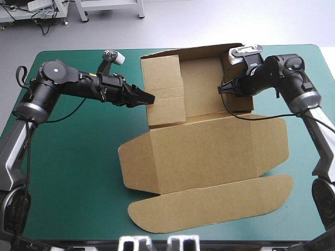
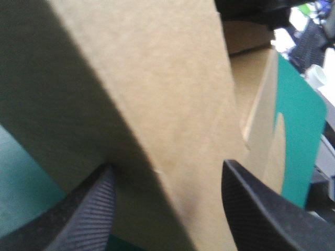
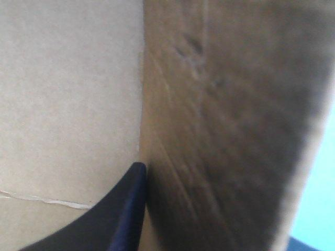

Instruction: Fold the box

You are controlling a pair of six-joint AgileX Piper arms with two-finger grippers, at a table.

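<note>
Box (image 1: pixel 209 151): brown board, matt and faintly fibrous, with pressed score lines and a few scuffs. My left fingers (image 2: pixel 97 209): black, matt, finely ribbed, rubber-like. Worktop cover (image 1: pixel 78 172): teal-green, smooth, matt.

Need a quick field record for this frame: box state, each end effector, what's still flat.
object: brown cut-board box, partly folded
far section: walls raised around an open tray
near section: lid panel and rounded flap lying flat
surface: teal-green table cover
left end effector: black fingers open, astride the raised left wall
right end effector: at the right wall; gripping it
tray interior: nothing inside
</note>
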